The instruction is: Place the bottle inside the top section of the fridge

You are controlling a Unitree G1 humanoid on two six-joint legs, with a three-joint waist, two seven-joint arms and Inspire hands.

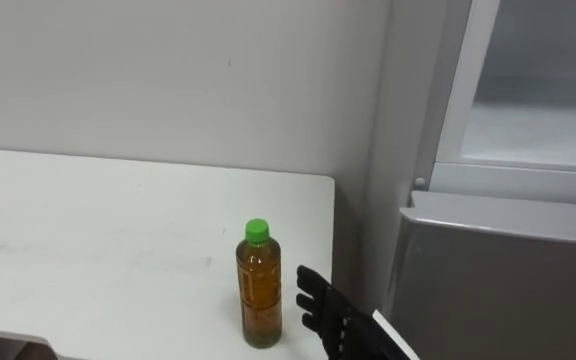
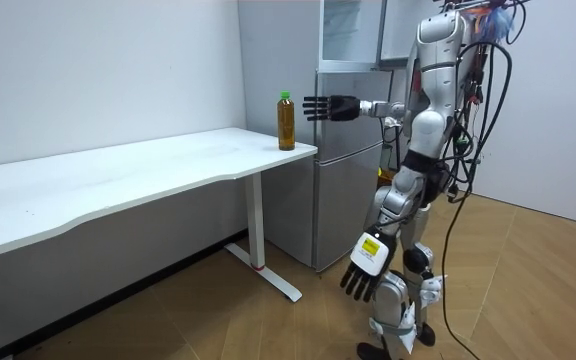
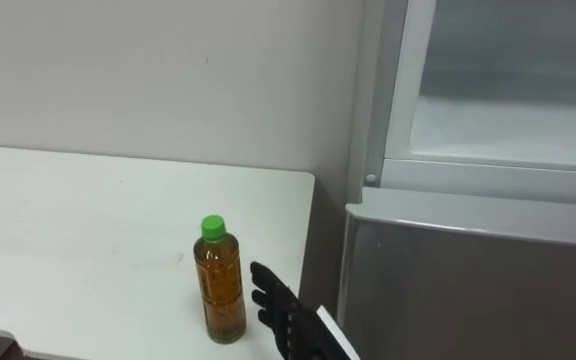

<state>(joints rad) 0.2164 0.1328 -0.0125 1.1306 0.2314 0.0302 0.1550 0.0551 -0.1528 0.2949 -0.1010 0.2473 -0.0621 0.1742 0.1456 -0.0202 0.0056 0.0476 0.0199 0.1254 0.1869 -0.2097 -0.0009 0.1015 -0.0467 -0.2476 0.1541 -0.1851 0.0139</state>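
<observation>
Bottle [image 2: 286, 121] stands upright on the bench [image 2: 118, 170] corner. Right hand [image 2: 330, 107], fingers straight, hovers just beside the bottle, not touching. Left hand [image 2: 363, 268] hangs relaxed, well below the bottle.

Soft, even indoor light falls from above. In the eye views the white table [image 1: 118, 230] is the brightest area, and the wall [image 1: 168, 70] at upper left is a duller grey. The bottle [image 1: 258, 295] at lower centre casts a faint, diffuse shadow at its base, and light shows through its amber liquid. The fridge [image 1: 508, 280] door at lower right has a dull, matte sheen. In the room view, shade lies under the table, and the floor [image 2: 528, 260] at lower right has a mild gloss
</observation>
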